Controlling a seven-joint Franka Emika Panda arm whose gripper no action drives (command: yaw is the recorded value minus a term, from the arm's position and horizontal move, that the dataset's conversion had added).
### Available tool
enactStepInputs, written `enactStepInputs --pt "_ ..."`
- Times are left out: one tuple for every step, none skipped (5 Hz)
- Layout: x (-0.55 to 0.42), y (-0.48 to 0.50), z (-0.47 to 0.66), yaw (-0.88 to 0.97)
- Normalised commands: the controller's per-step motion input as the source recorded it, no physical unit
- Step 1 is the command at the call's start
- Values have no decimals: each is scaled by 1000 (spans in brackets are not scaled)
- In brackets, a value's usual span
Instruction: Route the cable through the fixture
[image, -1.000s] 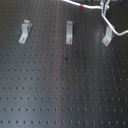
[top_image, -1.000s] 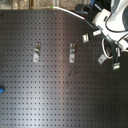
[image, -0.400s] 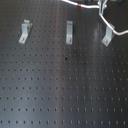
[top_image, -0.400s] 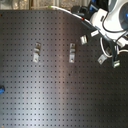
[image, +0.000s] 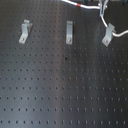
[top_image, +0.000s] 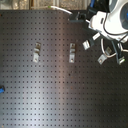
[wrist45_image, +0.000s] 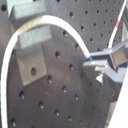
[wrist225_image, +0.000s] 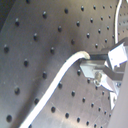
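second wrist view shows fingers (wrist225_image: 102, 62) seemingly pinching the cable (wrist225_image: 60, 80) over the board (wrist225_image: 35, 45).

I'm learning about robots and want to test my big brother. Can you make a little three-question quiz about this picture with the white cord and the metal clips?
1. How many metal clips stand on the black board in the first exterior view?
2. True or false: the cable runs by the clip on the first exterior view's right.
3. In both wrist views, what does the gripper hold? A) a clip B) the white cable C) nothing

Key:
1. Three, standing in a row across the pegboard.
2. True; it passes right at that clip, whereas the other two have no cable near them.
3. B; a middle stretch of the cable sits in the gripper.
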Motion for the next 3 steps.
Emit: enactStepInputs --pt "-54 24 476 -863" --pt "17 95 -1 0" --pt "-2 -11 0 0"
